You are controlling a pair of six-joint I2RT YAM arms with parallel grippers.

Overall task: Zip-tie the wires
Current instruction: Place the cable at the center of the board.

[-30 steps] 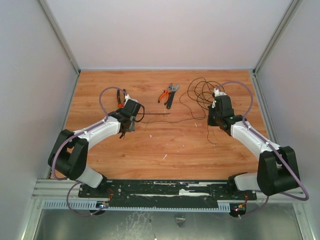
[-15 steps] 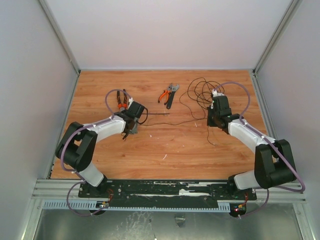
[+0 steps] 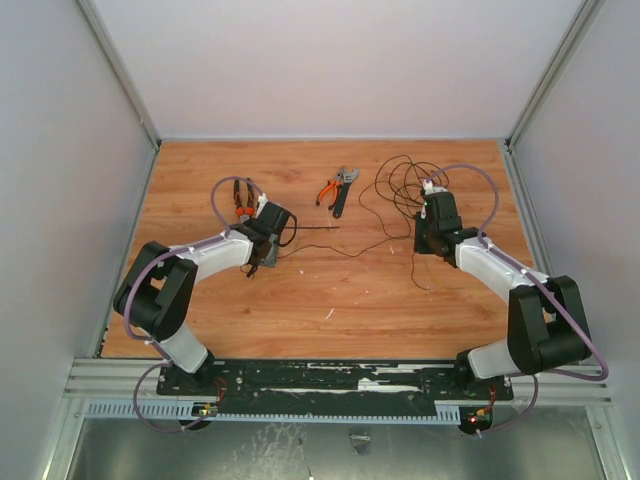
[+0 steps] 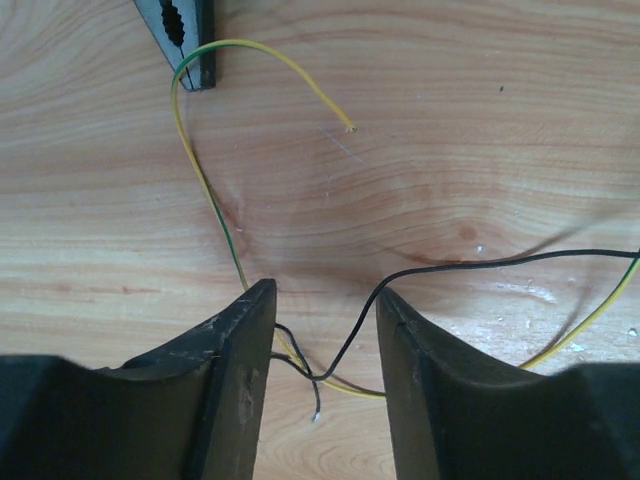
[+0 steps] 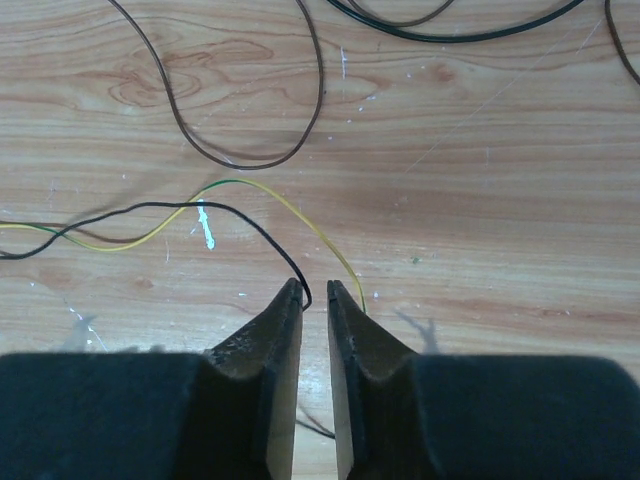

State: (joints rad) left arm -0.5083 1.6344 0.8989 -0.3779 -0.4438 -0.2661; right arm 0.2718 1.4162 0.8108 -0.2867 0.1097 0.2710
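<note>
1. Two wires cross in the left wrist view: black wire (image 4: 480, 262) & yellow-green wire (image 4: 205, 190) run btw the left gripper (image 4: 325, 292) jaws, which stand apart w/ nothing clamped.
2. Right wrist: right gripper (image 5: 315, 288) jaws a narrow slit apart; black wire end at the slit, not pinched.
3. Top: wires (image 3: 400, 183) tangle at far right of table (image 3: 330, 290), by right gripper; zip tie (image 3: 316, 228) lies straight beside left gripper.
</note>
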